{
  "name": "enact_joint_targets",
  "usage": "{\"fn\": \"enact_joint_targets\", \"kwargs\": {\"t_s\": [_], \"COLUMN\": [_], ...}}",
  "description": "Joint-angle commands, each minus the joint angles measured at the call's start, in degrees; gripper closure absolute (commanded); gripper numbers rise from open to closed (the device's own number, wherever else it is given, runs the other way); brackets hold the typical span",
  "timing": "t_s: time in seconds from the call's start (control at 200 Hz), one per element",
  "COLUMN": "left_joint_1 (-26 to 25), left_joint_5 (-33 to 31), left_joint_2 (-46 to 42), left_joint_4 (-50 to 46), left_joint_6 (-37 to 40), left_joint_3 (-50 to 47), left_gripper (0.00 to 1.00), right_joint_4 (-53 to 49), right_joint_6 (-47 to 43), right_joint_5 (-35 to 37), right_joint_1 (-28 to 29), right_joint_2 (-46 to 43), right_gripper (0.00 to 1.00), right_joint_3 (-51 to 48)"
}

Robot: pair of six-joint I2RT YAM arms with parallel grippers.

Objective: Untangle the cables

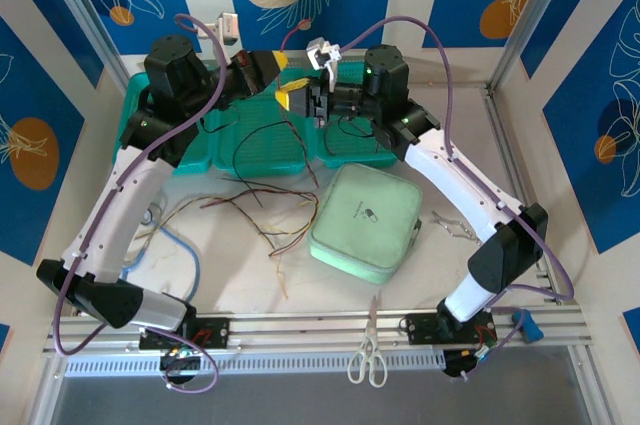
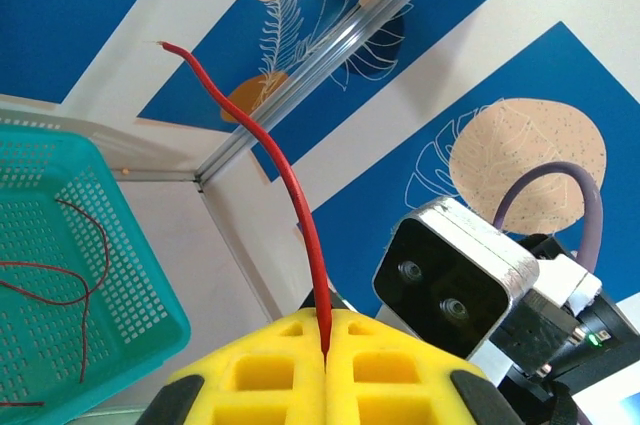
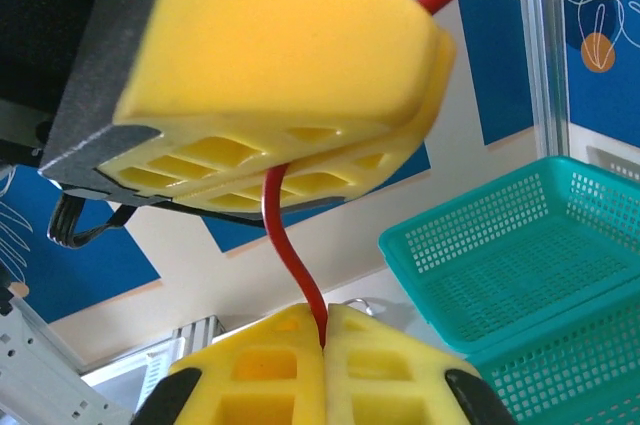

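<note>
The left gripper (image 2: pixel 326 330) is clenched on a red cable (image 2: pixel 288 185), which leaves its pads toward 1 o'clock. The right gripper (image 3: pixel 324 330) pinches the same cable, which runs up at 12 o'clock into the left pads. Other cables (image 1: pixel 262 207) lie loose on the table (image 1: pixel 420 280), at 6 o'clock from both.

White arm links (image 1: pixel 125 200) with black joints (image 1: pixel 180 70), thick purple cords (image 1: pixel 405 18) looping alongside; the left gripper (image 2: pixel 326 340) and right gripper (image 3: pixel 322 340) carry yellow pads (image 2: pixel 260 375) with square recesses

Top camera looks down over the table (image 1: pixel 430 275) from its near edge; both wrist cameras, close, tilt upward (walls (image 2: pixel 60 5) behind), sharing the red cable (image 3: pixel 290 255).
</note>
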Motion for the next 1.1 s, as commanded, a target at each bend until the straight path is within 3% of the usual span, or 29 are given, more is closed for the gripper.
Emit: {"fn": "enact_joint_targets", "kwargs": {"t_s": [0.0,0.085,0.265,0.41,0.63,0.865,0.945,1.095], "left_joint_1": [-0.2,-0.2,0.4,1.1,1.1,1.1,1.1,1.1], "left_joint_5": [-0.2,-1.6,-5.0,-8.0,-14.3,-8.5,-9.4,-7.3], "left_joint_2": [-2.0,-2.2,-2.7,-4.1,-9.4,-20.5,-23.1,-24.1], "left_joint_4": [-1.9,-4.7,-11.0,-15.3,-21.4,-4.0,2.1,4.0], "left_joint_6": [2.6,5.3,11.5,17.9,42.1,56.5,59.3,64.3], "left_joint_3": [-0.3,0.3,3.0,3.1,-2.0,-23.7,-29.3,-33.2], "left_gripper": [0.81,0.54,0.43,0.41,0.42,0.41,0.41,0.38], "right_joint_4": [1.6,1.7,1.5,1.3,2.4,1.8,1.5,3.8], "right_joint_6": [-0.5,-1.1,-1.4,-1.4,-1.0,-1.0,-1.2,-0.9], "right_joint_5": [2.6,4.1,4.7,4.8,1.9,-0.9,-1.9,-4.6], "right_joint_1": [0.2,0.0,-1.7,-3.0,-5.7,-6.5,-6.5,-6.5], "right_joint_2": [-2.1,-3.4,-5.9,-7.5,-8.5,-8.6,-8.7,-9.4], "right_gripper": [1.0,1.0,1.0,1.0,1.0,1.0,1.0,1.0], "right_joint_3": [0.1,-1.1,-3.6,-4.6,-6.2,-6.2,-6.2,-7.6]}}
